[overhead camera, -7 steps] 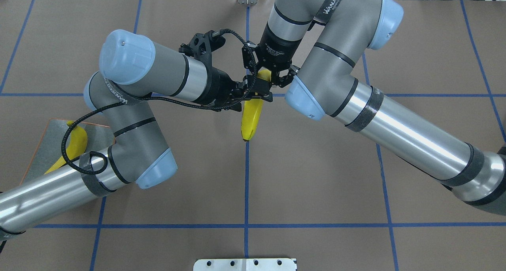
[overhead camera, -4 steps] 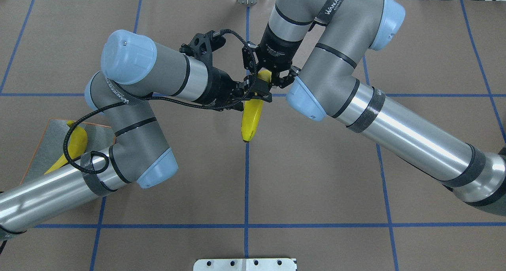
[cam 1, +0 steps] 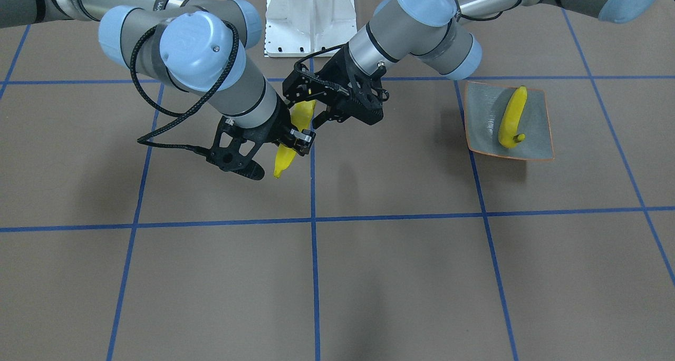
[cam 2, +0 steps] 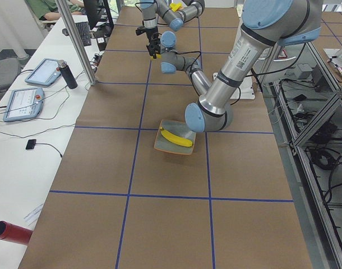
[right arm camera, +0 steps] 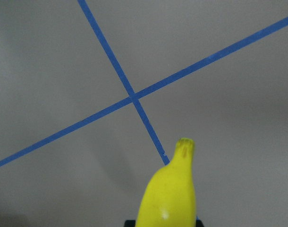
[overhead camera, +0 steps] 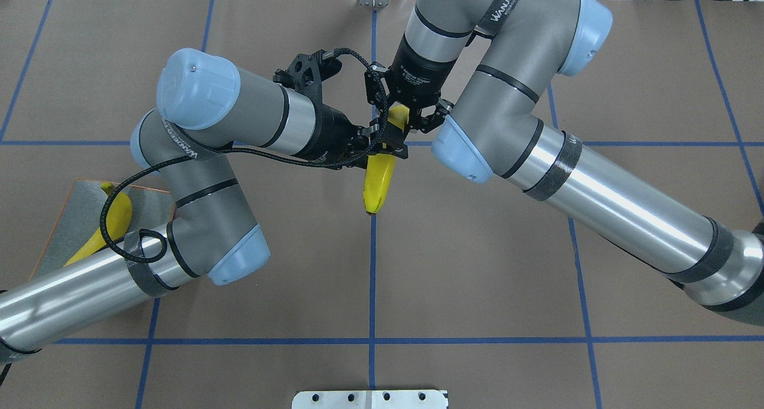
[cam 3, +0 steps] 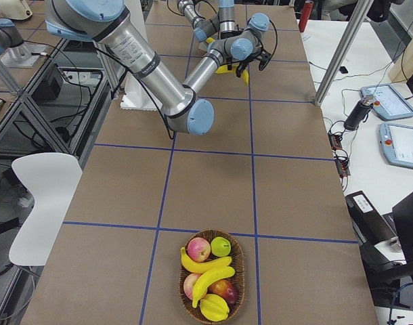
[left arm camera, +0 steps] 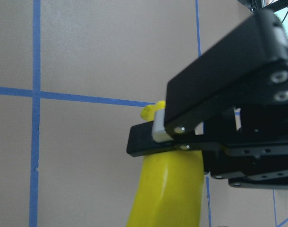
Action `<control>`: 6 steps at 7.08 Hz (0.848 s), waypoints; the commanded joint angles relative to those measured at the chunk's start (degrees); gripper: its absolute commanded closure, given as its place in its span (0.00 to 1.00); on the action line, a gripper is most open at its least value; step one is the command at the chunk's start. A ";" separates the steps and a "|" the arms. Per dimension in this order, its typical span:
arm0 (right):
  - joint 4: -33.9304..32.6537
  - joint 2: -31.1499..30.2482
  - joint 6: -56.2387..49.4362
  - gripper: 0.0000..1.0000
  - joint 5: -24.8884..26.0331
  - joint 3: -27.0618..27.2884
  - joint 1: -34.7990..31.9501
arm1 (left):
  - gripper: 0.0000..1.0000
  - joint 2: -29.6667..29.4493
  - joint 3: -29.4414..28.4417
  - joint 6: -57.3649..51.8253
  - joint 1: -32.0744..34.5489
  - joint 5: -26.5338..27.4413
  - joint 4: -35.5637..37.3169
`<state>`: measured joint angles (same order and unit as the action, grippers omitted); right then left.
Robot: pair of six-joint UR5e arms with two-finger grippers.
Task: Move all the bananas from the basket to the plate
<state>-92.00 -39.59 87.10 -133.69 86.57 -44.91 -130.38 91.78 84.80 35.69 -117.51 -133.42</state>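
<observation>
A yellow banana [overhead camera: 379, 182] hangs in the air over the table's middle. My right gripper [overhead camera: 406, 113] is shut on it close to the stem end, and the stem [right arm camera: 184, 146] sticks out past the fingers. My left gripper [overhead camera: 388, 143] comes in from the left with its fingers on either side of the same banana [cam 1: 285, 158], just beside the right gripper; they look partly open. Another banana [cam 1: 512, 116] lies on the grey-blue plate [cam 1: 532, 139]. The basket [cam 3: 240, 261] at the far right end holds more bananas [cam 3: 210, 281].
Apples [cam 3: 198, 249] share the basket with the bananas. A white mounting plate [overhead camera: 370, 398] sits at the table's near edge. Both elbows hang over the middle of the brown, blue-taped table [overhead camera: 477, 265]. Tablets [cam 3: 399, 145] lie on a side bench.
My left gripper has partly closed. The banana and the right gripper have hardly moved.
</observation>
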 commanded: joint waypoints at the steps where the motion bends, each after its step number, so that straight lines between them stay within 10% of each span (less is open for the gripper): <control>1: 0.07 -0.05 0.00 1.00 0.18 0.01 0.00 | 0.52 0.04 -0.11 -0.07 -0.27 0.00 0.00; 3: 0.33 -0.05 0.00 1.00 0.18 0.01 -0.09 | 1.00 0.47 -0.20 -1.73 -0.53 -0.09 0.00; 4: 0.77 -0.13 0.17 0.62 0.18 0.01 -0.09 | 1.00 0.56 -0.46 -6.87 -0.54 -0.35 0.17; 5: 2.43 -0.57 0.87 0.01 0.36 0.18 -0.09 | 1.00 0.65 -0.46 -7.80 -0.45 -0.35 0.26; 6: 4.44 -3.18 0.88 0.00 0.36 2.53 -0.09 | 1.00 0.65 -0.55 -7.81 -0.45 -0.44 0.26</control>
<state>-89.81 -40.55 87.70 -133.40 87.20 -45.04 -129.75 91.32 78.03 35.20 -117.84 -133.21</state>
